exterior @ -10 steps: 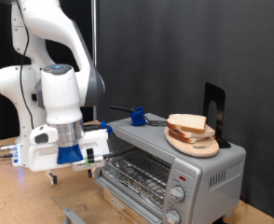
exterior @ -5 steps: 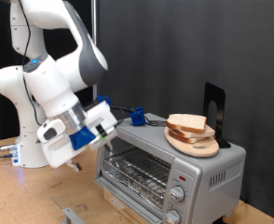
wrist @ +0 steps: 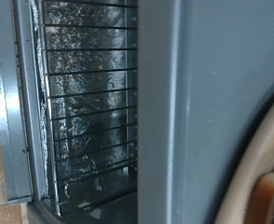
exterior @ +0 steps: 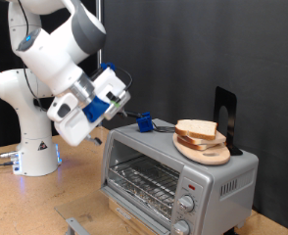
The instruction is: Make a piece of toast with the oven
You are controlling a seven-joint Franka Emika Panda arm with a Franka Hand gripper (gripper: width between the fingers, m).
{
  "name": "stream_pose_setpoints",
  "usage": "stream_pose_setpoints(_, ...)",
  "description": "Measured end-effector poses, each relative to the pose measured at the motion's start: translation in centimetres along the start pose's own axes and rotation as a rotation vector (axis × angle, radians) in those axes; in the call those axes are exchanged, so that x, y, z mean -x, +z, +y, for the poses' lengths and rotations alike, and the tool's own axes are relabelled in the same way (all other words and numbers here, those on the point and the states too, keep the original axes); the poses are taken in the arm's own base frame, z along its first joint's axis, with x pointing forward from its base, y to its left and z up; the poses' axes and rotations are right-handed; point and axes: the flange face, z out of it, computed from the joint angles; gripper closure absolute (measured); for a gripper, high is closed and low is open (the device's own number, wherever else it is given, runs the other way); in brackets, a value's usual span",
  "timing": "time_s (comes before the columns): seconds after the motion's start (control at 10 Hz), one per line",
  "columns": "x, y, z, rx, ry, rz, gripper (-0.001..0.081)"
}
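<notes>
The silver oven (exterior: pixel 227 176) stands at the exterior view's right, its front showing the wire rack (exterior: pixel 139 181) and two knobs (exterior: pixel 189 204). The slices of toast (exterior: pixel 196 128) lie on a round wooden plate (exterior: pixel 208 154) on top of the oven. My gripper (exterior: pixel 121 108) is raised above the oven's upper corner at the exterior view's left, tilted towards the oven top. Its fingers do not show clearly and nothing shows between them. The wrist view shows the wire rack (wrist: pixel 86 103), the grey oven top (wrist: pixel 202 112) and the plate's rim (wrist: pixel 260 154).
A blue block (exterior: pixel 143 121) sits on the oven top near the gripper. A black upright stand (exterior: pixel 224 116) is behind the plate. The robot base (exterior: pixel 31 147) is at the exterior view's left. A grey metal edge (exterior: pixel 75 226) shows on the wooden table in front of the oven.
The arm has risen from low in front of the oven, up and towards the exterior view's right, and the hand has tilted; it now sits higher than the oven top.
</notes>
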Motion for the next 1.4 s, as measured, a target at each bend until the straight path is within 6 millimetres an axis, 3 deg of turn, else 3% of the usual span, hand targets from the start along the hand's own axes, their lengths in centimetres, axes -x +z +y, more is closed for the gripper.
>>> stream_pose_setpoints(0.3,1.1,-0.3,-0.4,-0.005,-0.041,-0.007,0.0001)
stream_pose_setpoints(0.6,4.2,-1.2,-3.9,-0.080,-0.296,-0.035,0.0001)
stream_pose_setpoints(0.9,8.4,-2.1,-6.8,0.140,-0.565,0.082,0.0001)
stream_pose_setpoints(1.0,9.1,-2.5,-7.1,0.216,-0.598,0.127,0.0001)
stream_pose_setpoints(1.1,9.1,-2.4,-7.0,0.182,-0.575,0.111,0.0001)
stream_pose_setpoints(1.4,11.1,-1.8,-7.5,0.178,-0.831,0.024,0.0001)
